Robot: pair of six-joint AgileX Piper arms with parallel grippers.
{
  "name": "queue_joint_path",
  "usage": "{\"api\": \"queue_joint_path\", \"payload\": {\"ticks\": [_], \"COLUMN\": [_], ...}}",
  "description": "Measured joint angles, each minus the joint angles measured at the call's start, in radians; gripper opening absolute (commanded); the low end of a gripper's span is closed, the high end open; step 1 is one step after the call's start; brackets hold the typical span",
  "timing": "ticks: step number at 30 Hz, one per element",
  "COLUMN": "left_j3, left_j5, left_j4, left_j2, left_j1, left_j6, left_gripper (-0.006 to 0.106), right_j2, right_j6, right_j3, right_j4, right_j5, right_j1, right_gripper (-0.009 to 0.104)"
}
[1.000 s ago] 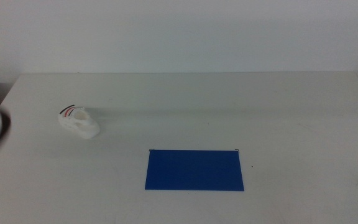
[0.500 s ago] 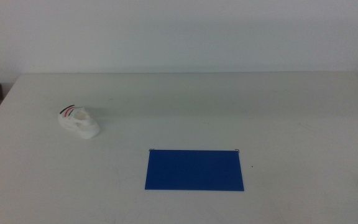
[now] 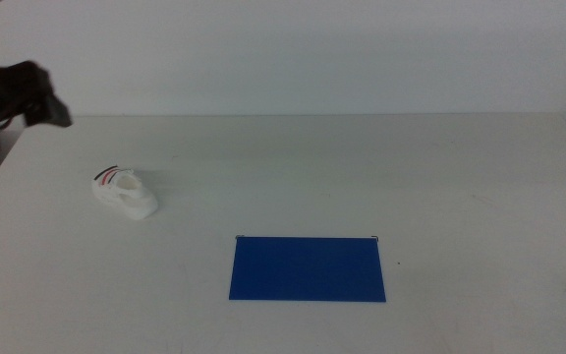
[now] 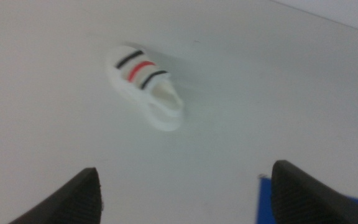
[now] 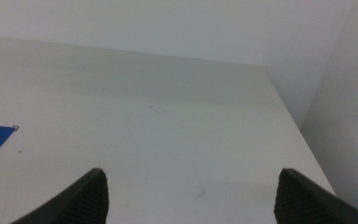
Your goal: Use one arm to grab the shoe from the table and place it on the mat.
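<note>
Swung up over the far left corner of the white matte counter, the left black pincer hangs wide above the small, probably light, stiff white strapped sneaker near the left edge, best pinched across its sides.

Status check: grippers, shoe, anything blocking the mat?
Left gripper open, above the table's far-left corner, facing the shoe. Right gripper open, waiting, outside middle view. Shoe untouched on table; mat unobstructed.

Left arm reads as a blurred black mass, matte. Left gripper shows two dark, rounded, charcoal jaw tips; right gripper shows the same dark wedges.
</note>
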Motion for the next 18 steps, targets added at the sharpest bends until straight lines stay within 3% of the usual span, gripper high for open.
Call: {"api": "queue_joint_path", "payload": {"ticks": [6,18], "left_j3": [-0.137,-0.335], "left_j5": [0.031,0.026], "left_j4": [-0.041,-0.007], "left_j2": [0.203,0.605], "left_j1": [0.000,-0.001], "left_j6": [-0.112,-0.383], "left_gripper": [0.094,0.094], "right_j2": [0.000,0.000], "right_j6": [0.000,0.000], "right_j3": [0.000,0.000], "right_j4": [0.000,0.000], "right_j5": [0.000,0.000], "right_j1": [0.000,0.000], "right_gripper": [0.078,0.078]}}
